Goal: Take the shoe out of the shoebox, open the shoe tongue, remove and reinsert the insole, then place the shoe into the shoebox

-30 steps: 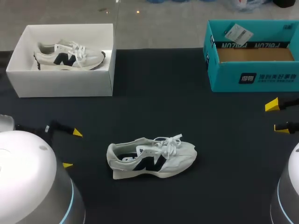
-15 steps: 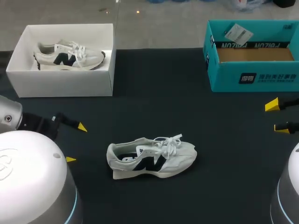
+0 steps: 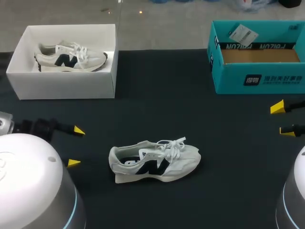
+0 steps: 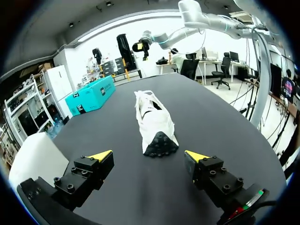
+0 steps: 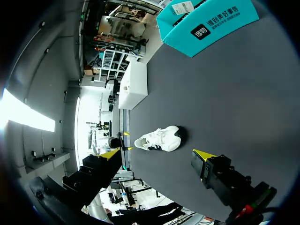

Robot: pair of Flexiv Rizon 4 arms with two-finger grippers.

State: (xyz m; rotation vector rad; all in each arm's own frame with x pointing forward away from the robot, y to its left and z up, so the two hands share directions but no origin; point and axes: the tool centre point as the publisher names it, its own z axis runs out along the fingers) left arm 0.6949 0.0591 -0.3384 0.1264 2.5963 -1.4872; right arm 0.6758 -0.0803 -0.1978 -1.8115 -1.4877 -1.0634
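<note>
showing shoe (image 4: 154,123) heel-on, left wrist only — left fingers (image 4: 99,155), right fingers (image 5: 204,154) spread, empty

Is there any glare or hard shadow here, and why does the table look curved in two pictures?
Head view: soft, even light; the shoe throws hardly any shadow on the black table, no glare. Left wrist view: the lens bends the table's edge into a curve; room lights behind are washed out. Right wrist view: same bending, one blown-out bright patch beyond the table.
</note>
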